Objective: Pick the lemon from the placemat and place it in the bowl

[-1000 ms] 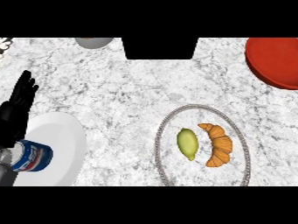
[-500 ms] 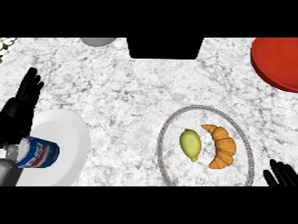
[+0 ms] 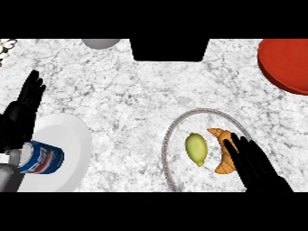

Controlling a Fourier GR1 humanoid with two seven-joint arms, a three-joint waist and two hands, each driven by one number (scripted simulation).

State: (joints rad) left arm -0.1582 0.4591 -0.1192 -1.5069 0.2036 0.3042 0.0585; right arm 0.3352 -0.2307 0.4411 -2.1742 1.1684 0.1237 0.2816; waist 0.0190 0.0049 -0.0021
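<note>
In the head view, we are looking down on our right hand (image 3: 253, 168), which is hovering with its fingers straight and slightly apart, holding nothing, over the right part of the oval, grey-rimmed clear placemat (image 3: 177, 131). Its fingertips are overlapping the golden-brown croissant (image 3: 221, 149). The small yellow-green lemon (image 3: 196, 149) is lying just beside the croissant, on its left, untouched. The shallow red bowl (image 3: 295, 65) is sitting well apart at the upper right. Our left hand (image 3: 16, 118) is resting open, fingers up, at the left edge, near the white round plate (image 3: 66, 144) carrying 1 blue-and-white can (image 3: 41, 157).

We are judging 1 main risk: the hand is sitting above the croissant, not the lemon, so closing here could catch the pastry or nudge the lemon away.
</note>
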